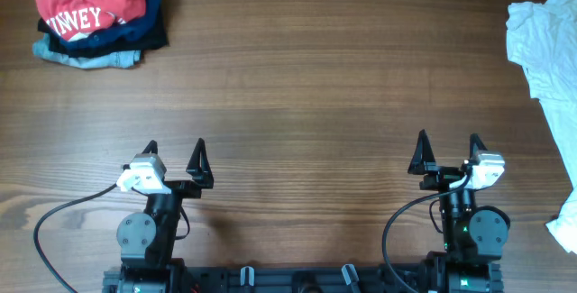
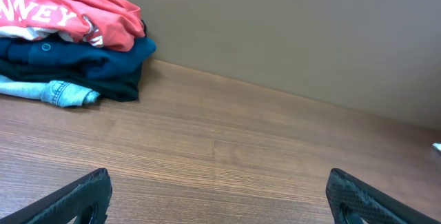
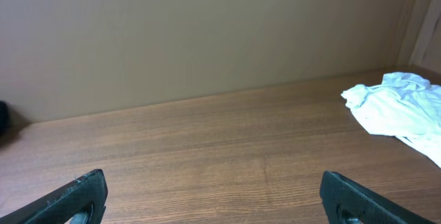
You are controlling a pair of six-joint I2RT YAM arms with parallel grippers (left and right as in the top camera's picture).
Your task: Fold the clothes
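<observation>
A brown wood-grain table [image 1: 297,77] is backed by a plain beige wall [image 3: 207,38]. The white T-shirt [image 1: 550,50] (soft, wrinkled) is heaped along the table's right edge. A red shirt [image 1: 90,0] is laid on a stack of folded dark garments [image 1: 126,39] at the far left corner. The left gripper [image 1: 174,149] and right gripper [image 1: 448,144] are spread wide, nothing held or touched.

- The left hand [image 1: 175,149] and right hand [image 1: 448,144] are each formed of two pointed black fingers.
- A white housing [image 1: 144,174] is mounted at each wrist.
- Black cables [image 1: 37,237] are looped from both arms.
- Round grey joint covers [image 1: 137,234] are fitted lower down.
</observation>
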